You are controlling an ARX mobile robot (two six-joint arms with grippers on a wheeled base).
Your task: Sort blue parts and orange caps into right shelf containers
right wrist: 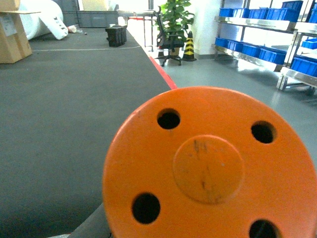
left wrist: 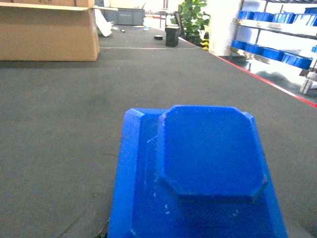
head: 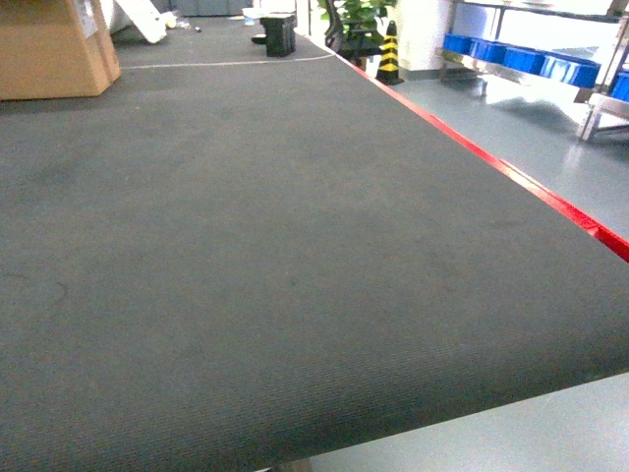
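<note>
I see a boxy bright blue plastic part [left wrist: 198, 173] filling my left wrist view and a round orange plastic cap [right wrist: 210, 166] my right, presumably carried for binning. No fingers show, but both grippers are likely holding something.

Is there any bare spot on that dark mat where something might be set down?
Nearly all of it. In the head view the dark mat lies bare from its near edge to the cardboard box far left, bordered right by the red strip. Clutter sits only at the far end: a black crate and the box.
</note>
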